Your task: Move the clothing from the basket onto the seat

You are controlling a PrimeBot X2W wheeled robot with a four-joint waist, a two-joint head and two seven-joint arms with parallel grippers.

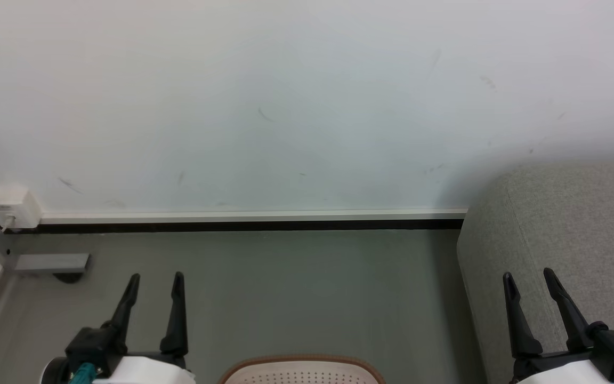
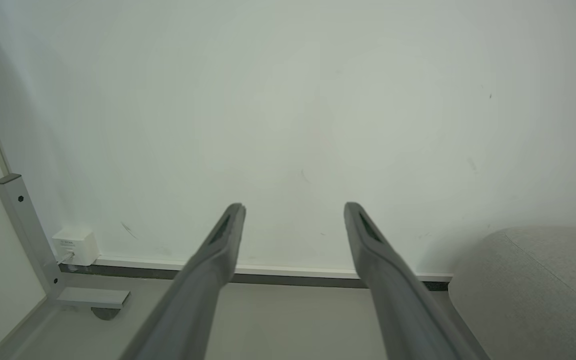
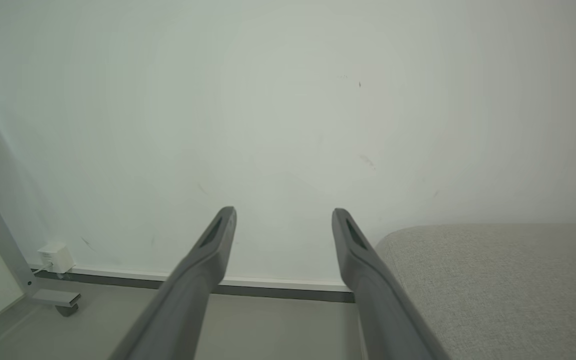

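Note:
The basket (image 1: 301,369), cream-white with a brown rim and small holes, peeks in at the bottom middle of the head view; its inside is out of view, and so is the clothing. The seat (image 1: 568,234), a light grey woven sofa, fills the right side (image 2: 538,285) (image 3: 498,285). My left gripper (image 1: 156,278) stands open at the lower left over the floor, left of the basket, with nothing between its fingers (image 2: 293,206). My right gripper (image 1: 528,274) stands open at the lower right in front of the sofa's end, also empty (image 3: 283,211).
A white wall with a baseboard (image 1: 253,217) runs across ahead. A white wall socket box (image 1: 13,207) and a grey metal frame foot (image 1: 51,262) stand at the left. Grey floor (image 1: 285,288) lies between basket and wall.

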